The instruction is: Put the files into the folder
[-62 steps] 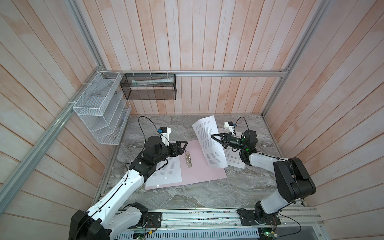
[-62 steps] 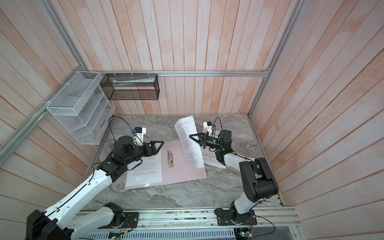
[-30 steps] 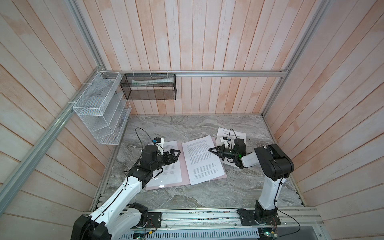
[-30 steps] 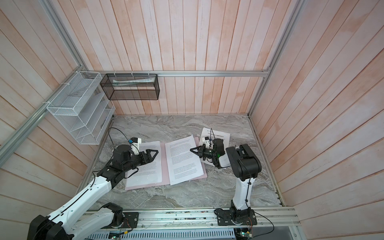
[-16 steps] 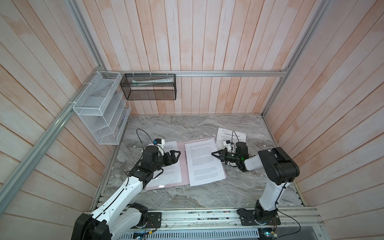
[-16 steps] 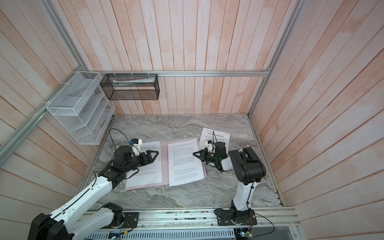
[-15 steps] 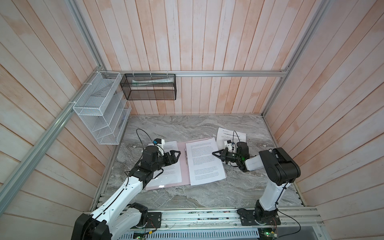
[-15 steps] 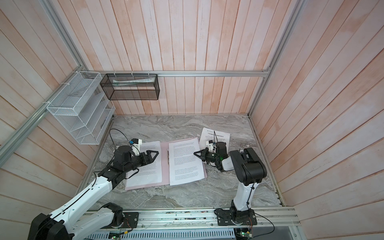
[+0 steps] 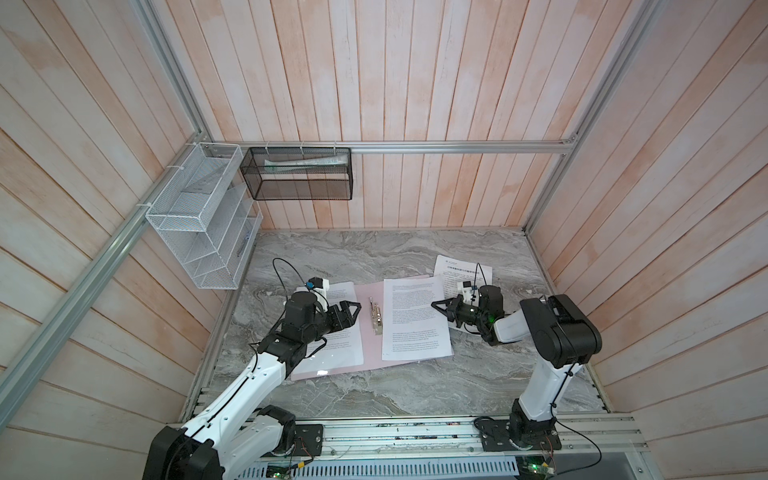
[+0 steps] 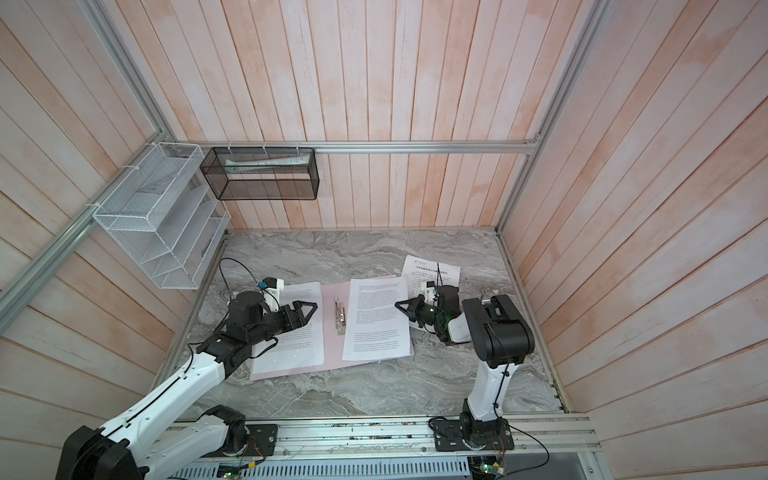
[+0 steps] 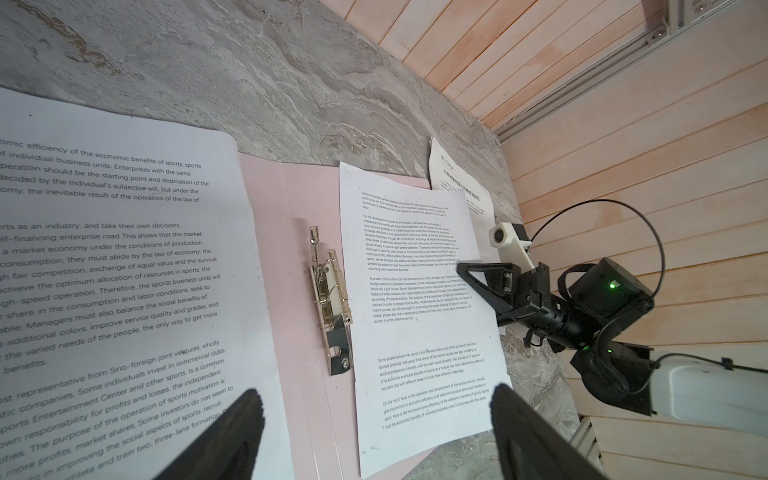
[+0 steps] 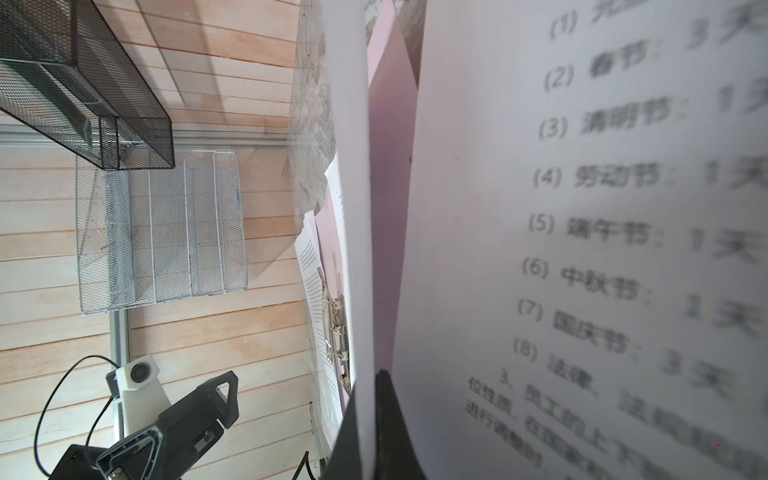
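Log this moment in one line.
left gripper: open, over left-cover sheet | right gripper: shut on right-cover sheet edge | folder: open, flat | headed sheet: beside folder, on table

Both top views hang high above the near edge of the table [image 9: 374, 253] and look steeply down toward the back wall, taking in both arms, the folder [image 9: 372, 353] and the rack [image 9: 195, 232] — near-twin frames, shifted slightly sideways. The left wrist camera sits low over the folder, facing across the clip [image 11: 330, 299] to the right gripper [image 11: 461, 268]. The right wrist camera lies almost on a list sheet [image 12: 582, 208], blurred by nearness, sighting along the held sheet [image 12: 353, 187] to the left gripper [image 12: 193, 409] — both wrist views share the clip.
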